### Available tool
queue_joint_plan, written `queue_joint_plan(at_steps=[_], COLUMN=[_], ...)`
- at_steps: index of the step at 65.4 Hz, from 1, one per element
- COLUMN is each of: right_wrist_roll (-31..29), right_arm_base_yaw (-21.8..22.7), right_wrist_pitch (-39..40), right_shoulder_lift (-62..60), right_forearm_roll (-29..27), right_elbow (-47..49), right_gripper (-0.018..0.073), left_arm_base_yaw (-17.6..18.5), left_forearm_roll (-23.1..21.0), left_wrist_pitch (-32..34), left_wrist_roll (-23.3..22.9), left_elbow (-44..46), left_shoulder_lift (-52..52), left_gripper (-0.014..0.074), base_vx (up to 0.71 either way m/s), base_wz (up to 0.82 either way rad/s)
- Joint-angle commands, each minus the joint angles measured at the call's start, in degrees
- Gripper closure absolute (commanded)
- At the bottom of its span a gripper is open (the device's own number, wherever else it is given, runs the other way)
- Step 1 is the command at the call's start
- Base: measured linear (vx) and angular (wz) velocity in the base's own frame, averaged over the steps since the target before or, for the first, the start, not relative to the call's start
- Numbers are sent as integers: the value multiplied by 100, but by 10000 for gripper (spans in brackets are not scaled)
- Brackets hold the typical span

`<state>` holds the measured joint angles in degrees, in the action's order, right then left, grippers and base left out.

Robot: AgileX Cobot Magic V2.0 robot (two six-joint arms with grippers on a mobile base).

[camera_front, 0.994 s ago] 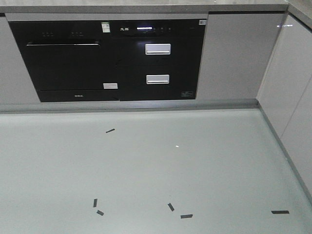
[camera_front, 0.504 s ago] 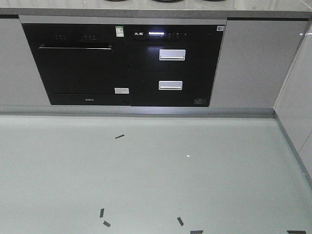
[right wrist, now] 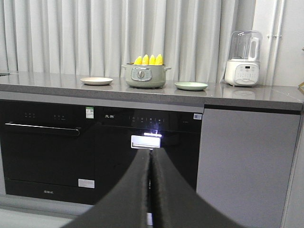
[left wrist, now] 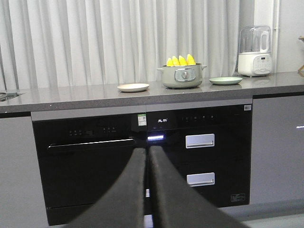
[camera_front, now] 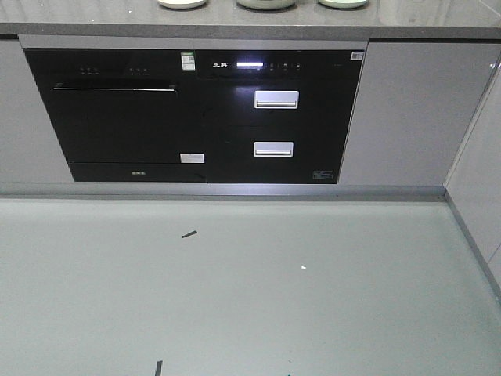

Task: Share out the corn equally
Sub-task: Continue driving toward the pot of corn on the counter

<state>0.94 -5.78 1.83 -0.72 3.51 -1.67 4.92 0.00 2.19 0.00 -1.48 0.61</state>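
Note:
Several yellow corn [left wrist: 181, 60] [right wrist: 149, 60] cobs stand upright, tips up, in a grey-green pot [left wrist: 182, 77] [right wrist: 145, 76] on the grey countertop [left wrist: 71, 98]. A cream plate [left wrist: 133, 87] [right wrist: 96, 80] lies left of the pot and a pale green plate [left wrist: 225, 80] [right wrist: 191, 86] right of it. My left gripper [left wrist: 147, 151] and right gripper [right wrist: 150, 153] are both shut on nothing, held low in front of the black appliance fronts, well short of the counter. In the front view only the undersides of the pot [camera_front: 266, 3] and plates show at the top edge.
A white blender [left wrist: 255, 51] [right wrist: 242, 59] stands at the counter's right end. Below the counter are a black oven [camera_front: 117, 117] and drawer unit with silver handles [camera_front: 275, 99]. White cabinets [camera_front: 407, 117] flank the right. Grey floor [camera_front: 235, 290] carries black tape marks. Curtains hang behind.
The front view has closed in on the counter: the appliances sit lower and larger, the pot and plate bottoms have entered at the top, and most of the floor tape marks have slid down out of frame.

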Motion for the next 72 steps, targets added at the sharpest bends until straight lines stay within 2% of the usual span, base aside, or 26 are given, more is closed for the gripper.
queue_joint_plan(at_steps=[1,72], right_wrist_roll=[-34,-34], right_arm_base_yaw=[44,44], right_wrist_pitch=[453,453], right_shoulder_lift=[-4,-4], right_forearm_roll=[17,17], right_elbow=[-42,-42], right_gripper=[570,570], left_arm_base_yaw=[-2,-2], left_forearm_roll=[0,0], left_wrist_pitch=[434,434], left_wrist_roll=[0,0], left_elbow=[-85,-85], left_shoulder_lift=[95,95], left_gripper=[603,603], base_vx=[18,16], base_wz=[-2,-4])
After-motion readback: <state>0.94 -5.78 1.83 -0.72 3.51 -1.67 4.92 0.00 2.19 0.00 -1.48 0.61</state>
